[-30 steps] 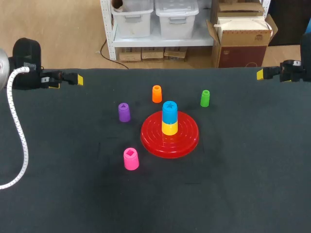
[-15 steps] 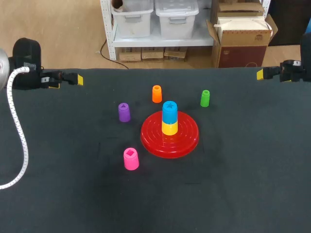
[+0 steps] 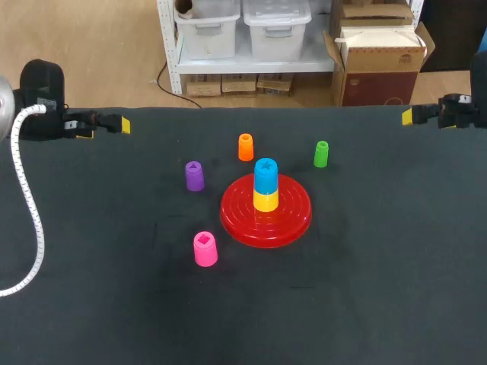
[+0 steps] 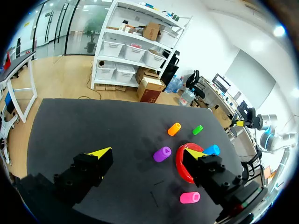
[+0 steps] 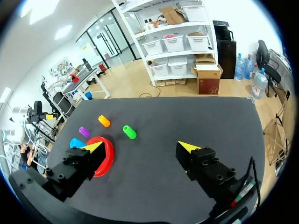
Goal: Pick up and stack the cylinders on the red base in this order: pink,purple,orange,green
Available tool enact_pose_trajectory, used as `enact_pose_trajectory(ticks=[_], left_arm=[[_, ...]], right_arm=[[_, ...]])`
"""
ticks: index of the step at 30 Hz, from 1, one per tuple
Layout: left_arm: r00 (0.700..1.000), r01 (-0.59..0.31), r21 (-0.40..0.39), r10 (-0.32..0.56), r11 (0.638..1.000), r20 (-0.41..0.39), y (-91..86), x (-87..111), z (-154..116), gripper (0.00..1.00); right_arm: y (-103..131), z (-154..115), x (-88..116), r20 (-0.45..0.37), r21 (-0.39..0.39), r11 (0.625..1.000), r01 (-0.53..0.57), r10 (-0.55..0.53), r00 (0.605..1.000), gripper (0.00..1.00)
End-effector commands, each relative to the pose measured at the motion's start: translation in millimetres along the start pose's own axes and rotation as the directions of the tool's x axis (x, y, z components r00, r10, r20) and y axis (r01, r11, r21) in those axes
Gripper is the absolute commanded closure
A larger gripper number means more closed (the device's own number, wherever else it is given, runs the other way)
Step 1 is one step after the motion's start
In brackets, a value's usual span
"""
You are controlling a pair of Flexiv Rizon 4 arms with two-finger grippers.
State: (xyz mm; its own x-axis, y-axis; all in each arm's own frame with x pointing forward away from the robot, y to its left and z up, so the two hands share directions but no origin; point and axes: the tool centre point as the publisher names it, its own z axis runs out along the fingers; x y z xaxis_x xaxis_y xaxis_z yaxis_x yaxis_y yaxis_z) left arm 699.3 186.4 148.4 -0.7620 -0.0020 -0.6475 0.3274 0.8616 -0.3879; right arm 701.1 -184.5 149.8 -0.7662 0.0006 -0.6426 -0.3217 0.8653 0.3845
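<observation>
The round red plastic base (image 3: 293,219) is sitting on the black bench (image 3: 380,274) and holding a yellow cylinder (image 3: 265,202) with a blue cylinder (image 3: 265,176) on top, the pink cylinder (image 3: 205,249), purple cylinder (image 3: 194,176), orange cylinder (image 3: 245,147) and green cylinder (image 3: 321,153) are standing around it, not touching it, and the left pincer (image 4: 148,152) and right pincer (image 5: 140,145) are hanging wide open, holding nothing.

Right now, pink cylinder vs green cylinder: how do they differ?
The pink cylinder looks wider than the slimmer green cylinder. Pink stands on the near left of the red base, green on its far right. Both stand upright on the table, off the base, untouched.
</observation>
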Motion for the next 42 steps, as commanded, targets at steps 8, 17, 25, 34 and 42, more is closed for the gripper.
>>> enact_pose_trajectory(ticks=[8, 17, 25, 34, 42], left_arm=[[1.0, 0.002, -0.008, -0.002, 1.0, -0.007, -1.7, -1.4, -0.4, 0.0], [1.0, 0.002, -0.008, -0.002, 1.0, -0.007, -1.7, -1.4, -0.4, 0.0], [1.0, 0.002, -0.008, -0.002, 1.0, -0.007, -1.7, -1.4, -0.4, 0.0], [1.0, 0.002, -0.008, -0.002, 1.0, -0.007, -1.7, -1.4, -0.4, 0.0], [0.995, 0.085, -0.139, -0.093, 0.987, -0.048, 1.5, -10.0, 12.9, 0.0]], right_arm=[[-0.2, -0.1, 0.2, 0.0, 0.0, 1.0, 0.0, 0.0, 1.0, 0.0], [-0.2, -0.1, 0.2, 0.0, 0.0, 1.0, 0.0, 0.0, 1.0, 0.0], [-0.2, -0.1, 0.2, 0.0, 0.0, 1.0, 0.0, 0.0, 1.0, 0.0], [-0.2, -0.1, 0.2, 0.0, 0.0, 1.0, 0.0, 0.0, 1.0, 0.0], [-0.2, -0.1, 0.2, 0.0, 0.0, 1.0, 0.0, 0.0, 1.0, 0.0]])
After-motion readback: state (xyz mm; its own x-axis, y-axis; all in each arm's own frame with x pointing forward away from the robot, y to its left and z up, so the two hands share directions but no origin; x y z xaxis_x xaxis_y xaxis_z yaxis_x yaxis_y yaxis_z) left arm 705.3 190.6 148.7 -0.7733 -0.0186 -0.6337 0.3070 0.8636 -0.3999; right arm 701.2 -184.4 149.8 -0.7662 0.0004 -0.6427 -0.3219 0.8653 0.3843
